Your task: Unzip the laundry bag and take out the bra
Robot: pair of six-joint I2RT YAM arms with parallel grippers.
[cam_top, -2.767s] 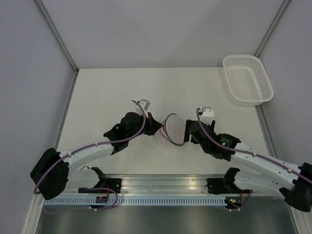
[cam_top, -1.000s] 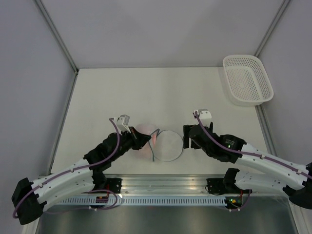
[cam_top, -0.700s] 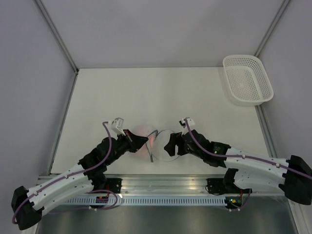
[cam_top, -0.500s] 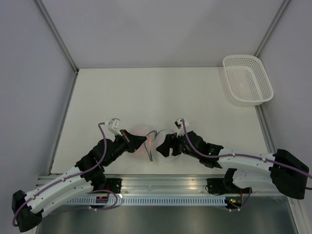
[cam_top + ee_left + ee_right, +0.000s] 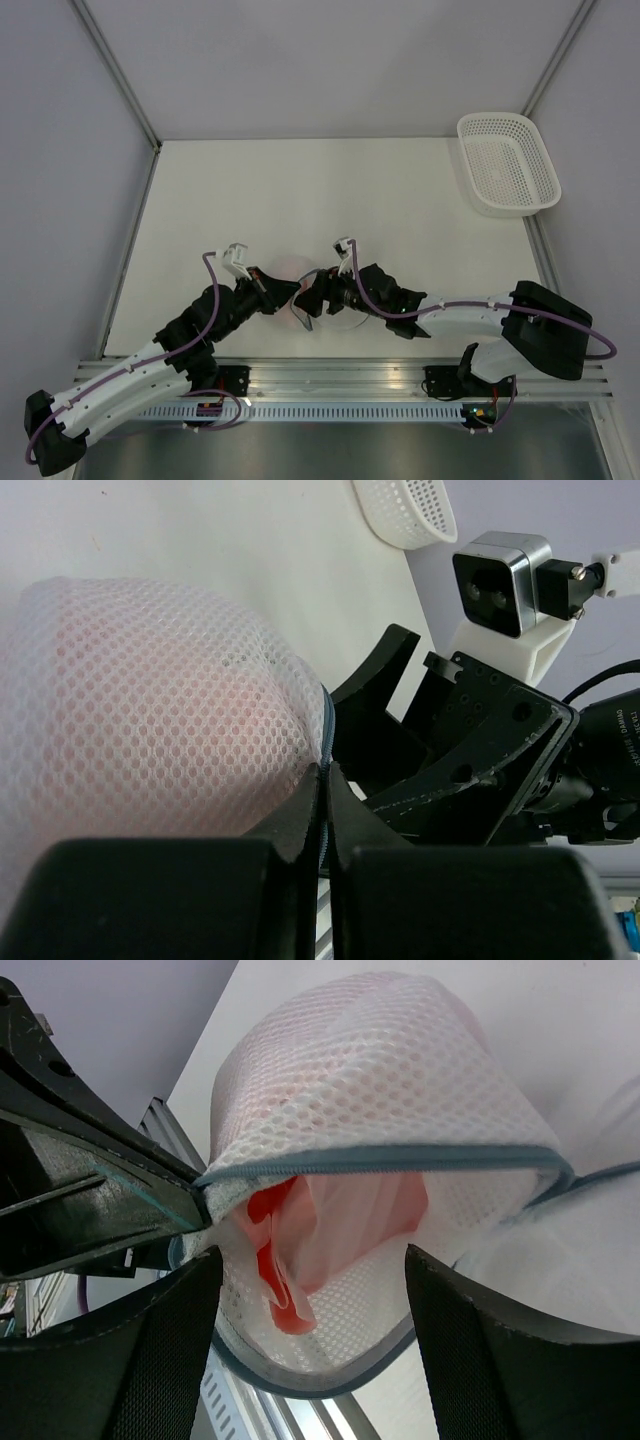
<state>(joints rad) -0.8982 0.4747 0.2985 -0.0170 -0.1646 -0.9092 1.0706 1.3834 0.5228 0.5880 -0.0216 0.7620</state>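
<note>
The white mesh laundry bag (image 5: 298,290) lies near the table's front edge, unzipped, its grey zipper rim gaping in the right wrist view (image 5: 380,1080). The salmon-pink bra (image 5: 330,1230) shows inside the opening in the right wrist view and through the mesh in the left wrist view (image 5: 140,710). My left gripper (image 5: 292,290) is shut on the bag's zipper rim (image 5: 325,750) at its left side. My right gripper (image 5: 312,295) is open, its fingers (image 5: 160,1350) straddling the bag's mouth just in front of the bra, not touching it.
A white perforated plastic basket (image 5: 507,163) stands at the back right corner of the table. The grey cell walls rise at left, back and right. The aluminium rail runs along the near edge (image 5: 330,385).
The bag was dragged left and down toward the front edge. The right arm swung left from beside the bag's lid to the open mouth. The left gripper kept its hold on the rim.
</note>
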